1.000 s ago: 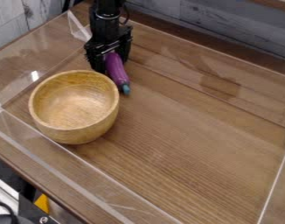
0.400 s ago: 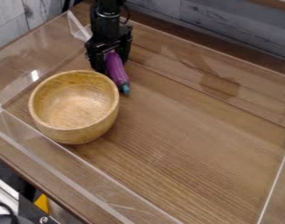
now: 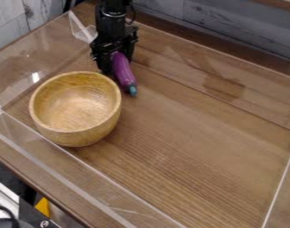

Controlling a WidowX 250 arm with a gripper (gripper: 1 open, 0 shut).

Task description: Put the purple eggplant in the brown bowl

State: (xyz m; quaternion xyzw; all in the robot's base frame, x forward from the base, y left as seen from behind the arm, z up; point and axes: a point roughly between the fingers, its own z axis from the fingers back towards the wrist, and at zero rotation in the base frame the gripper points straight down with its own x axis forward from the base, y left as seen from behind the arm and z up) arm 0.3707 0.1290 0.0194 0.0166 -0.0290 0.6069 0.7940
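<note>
The purple eggplant (image 3: 123, 75) lies on the wooden table just right of the brown bowl (image 3: 78, 134), its teal tip pointing toward the front. My gripper (image 3: 116, 57) comes down from above onto the eggplant's far end, one black finger on either side, pressed in against it. The eggplant still rests on the table, close to the bowl's rim. The bowl stands upright with nothing in it.
A clear plastic wall (image 3: 64, 178) fences the wooden table (image 3: 195, 134) along the front and sides. Grey planks run along the back. A yellow and black object (image 3: 41, 209) sits outside the fence at the lower left.
The fingers have closed in on the eggplant's far end. The eggplant has shifted slightly to the right; the bowl has not moved.
</note>
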